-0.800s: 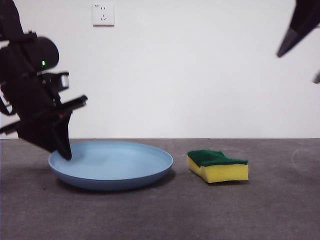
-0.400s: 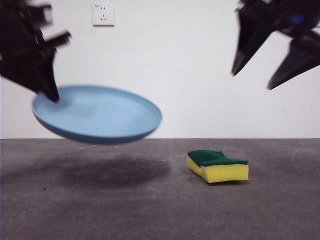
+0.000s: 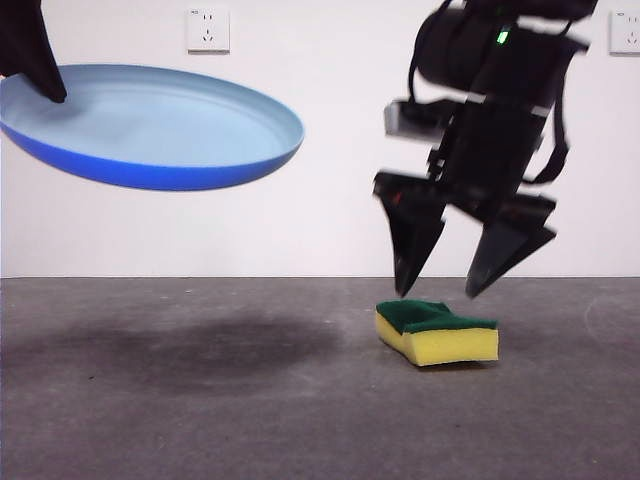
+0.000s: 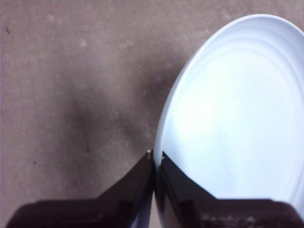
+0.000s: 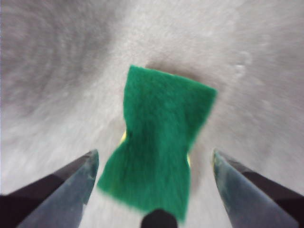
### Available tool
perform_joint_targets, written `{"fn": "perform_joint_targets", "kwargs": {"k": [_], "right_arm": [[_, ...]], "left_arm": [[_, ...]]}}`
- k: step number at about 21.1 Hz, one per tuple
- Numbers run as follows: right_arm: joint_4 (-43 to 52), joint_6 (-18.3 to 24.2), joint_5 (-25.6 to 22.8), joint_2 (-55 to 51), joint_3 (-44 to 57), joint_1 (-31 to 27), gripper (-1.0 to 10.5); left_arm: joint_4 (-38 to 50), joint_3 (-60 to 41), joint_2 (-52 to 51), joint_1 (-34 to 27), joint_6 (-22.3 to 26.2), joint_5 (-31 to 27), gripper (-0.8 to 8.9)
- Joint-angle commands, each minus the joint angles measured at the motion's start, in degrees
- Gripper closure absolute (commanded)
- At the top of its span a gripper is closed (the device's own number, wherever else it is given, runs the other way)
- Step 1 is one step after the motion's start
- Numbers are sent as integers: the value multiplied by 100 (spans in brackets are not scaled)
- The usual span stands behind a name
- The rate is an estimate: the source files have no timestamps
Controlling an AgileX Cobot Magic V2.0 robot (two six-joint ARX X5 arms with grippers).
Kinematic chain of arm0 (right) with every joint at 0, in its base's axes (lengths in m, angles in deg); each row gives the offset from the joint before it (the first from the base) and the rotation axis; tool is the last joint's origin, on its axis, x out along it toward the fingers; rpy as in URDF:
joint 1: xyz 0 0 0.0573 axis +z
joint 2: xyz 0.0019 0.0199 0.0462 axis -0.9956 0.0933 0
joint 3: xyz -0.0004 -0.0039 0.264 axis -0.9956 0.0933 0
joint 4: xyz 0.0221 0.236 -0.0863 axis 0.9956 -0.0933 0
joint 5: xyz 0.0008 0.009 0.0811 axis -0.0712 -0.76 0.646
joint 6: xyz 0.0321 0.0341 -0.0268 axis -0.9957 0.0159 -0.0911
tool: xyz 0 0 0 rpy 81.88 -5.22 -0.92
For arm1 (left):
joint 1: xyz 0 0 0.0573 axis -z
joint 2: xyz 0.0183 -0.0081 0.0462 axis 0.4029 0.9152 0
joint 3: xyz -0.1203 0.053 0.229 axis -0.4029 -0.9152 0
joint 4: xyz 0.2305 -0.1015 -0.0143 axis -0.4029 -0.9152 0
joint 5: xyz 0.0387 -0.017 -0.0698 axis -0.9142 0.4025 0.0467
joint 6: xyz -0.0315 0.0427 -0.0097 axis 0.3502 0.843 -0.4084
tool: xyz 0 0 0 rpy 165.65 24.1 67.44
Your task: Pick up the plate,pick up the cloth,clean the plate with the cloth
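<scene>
The light-blue plate (image 3: 150, 125) hangs high above the table at the left, tilted a little. My left gripper (image 3: 45, 85) is shut on its rim at the far left edge; the left wrist view shows the jaws pinching the plate (image 4: 237, 118) rim, gripper (image 4: 156, 156). The cloth, a yellow sponge with a green top (image 3: 437, 331), lies flat on the table at the right. My right gripper (image 3: 435, 293) hangs open just above it, jaws spread to either side. In the right wrist view the cloth (image 5: 159, 154) lies between the open jaws of the gripper (image 5: 154, 164).
A dark grey table (image 3: 250, 400) runs to a white wall with a socket (image 3: 207, 29). The plate's shadow (image 3: 180, 345) lies on the table at the left.
The left gripper has lifted the plate from the table to high up on the left. The right arm has come down from the top right corner to just above the cloth.
</scene>
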State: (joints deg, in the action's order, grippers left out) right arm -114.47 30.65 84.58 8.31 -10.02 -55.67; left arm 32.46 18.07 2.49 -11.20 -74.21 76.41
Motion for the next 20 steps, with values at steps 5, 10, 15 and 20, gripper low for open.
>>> {"fn": "perform_joint_targets", "kwargs": {"k": [5, 10, 15, 20], "right_arm": [[286, 31, -28, 699, -4, 9, 671], [334, 162, -37, 756, -4, 9, 959], [275, 70, -31, 417, -4, 111, 959], [208, -254, 15, -516, -4, 365, 959]], "left_arm": [[-31, 0, 17, 22, 24, 0, 821], [33, -2, 24, 22, 26, -236, 821], [201, -2, 459, 22, 28, -748, 821], [356, -2, 1436, 186, 22, -723, 821]]}}
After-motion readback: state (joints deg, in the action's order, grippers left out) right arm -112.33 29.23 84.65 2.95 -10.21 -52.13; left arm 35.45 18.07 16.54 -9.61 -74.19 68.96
